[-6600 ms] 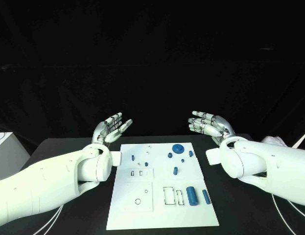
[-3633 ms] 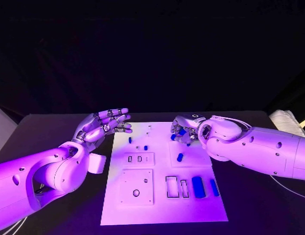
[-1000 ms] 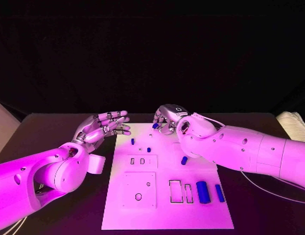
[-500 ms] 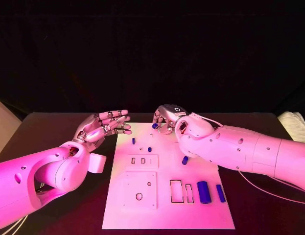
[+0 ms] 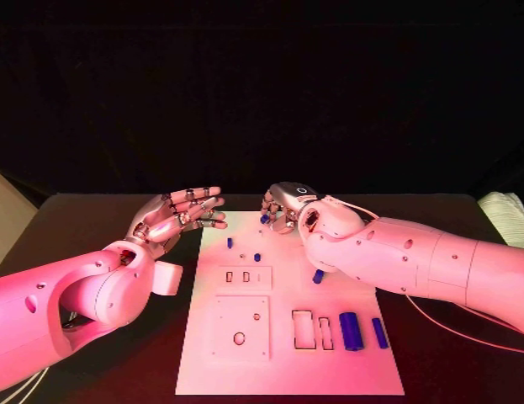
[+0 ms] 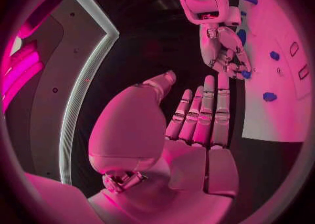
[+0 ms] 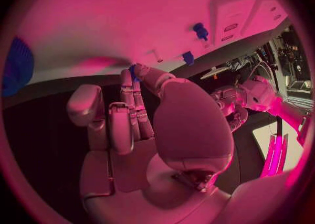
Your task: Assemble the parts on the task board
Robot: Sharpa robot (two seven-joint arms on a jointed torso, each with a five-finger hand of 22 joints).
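the black tabletop (image 5: 80, 219) carries the white task board (image 5: 288, 362) at its middle. the left hand (image 5: 174, 217) hovers just beside the board's far left corner, fingers apart, grasping nothing. the right hand (image 5: 287, 207) is over the board's far edge, fingertips pinching a small blue part (image 5: 266, 217). other blue parts (image 5: 350, 330) lie on the board's near right.

I note the task board (image 5: 288, 353) white, marked with thin dark rectangular outlines. Parts (image 5: 351, 331) on it blue (the one pinched in the right hand (image 5: 288, 206) too). Counter (image 5: 80, 227) black. Both arms white, the left hand (image 5: 177, 215) and right silver.
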